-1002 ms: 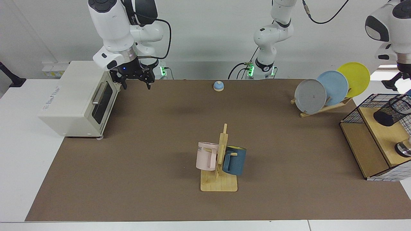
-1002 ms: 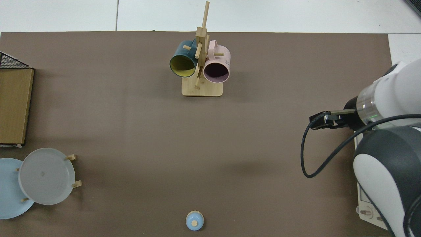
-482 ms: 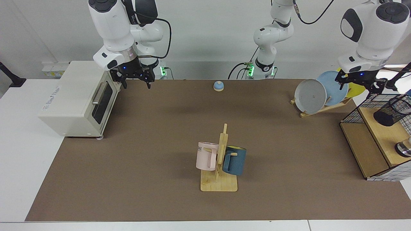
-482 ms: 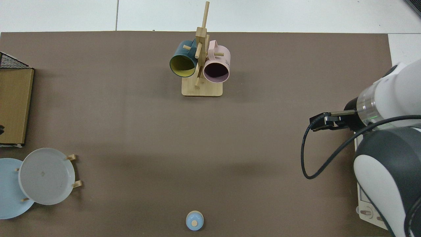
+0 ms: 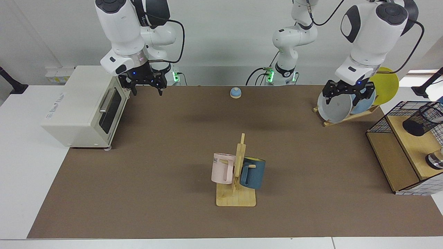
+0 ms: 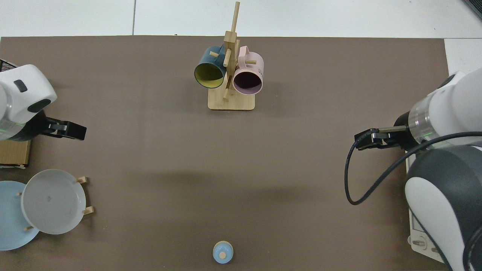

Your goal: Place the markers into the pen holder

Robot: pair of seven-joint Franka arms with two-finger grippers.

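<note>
Two mugs mid-table, plate rack behind left end effector

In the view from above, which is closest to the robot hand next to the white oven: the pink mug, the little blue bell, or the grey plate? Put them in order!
From the right gripper, beside the oven:
1. Pink mug, on the wooden rack at the far edge.
2. Blue bell, at the opposite edge, a bit farther.
3. Grey plate, across the table, near the left gripper.

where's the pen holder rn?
Facing view: the pen holder is at the far right edge, tilted on the wooden shelf inside the wire basket, just right of the plate rack. It is not visible in the top view.
</note>
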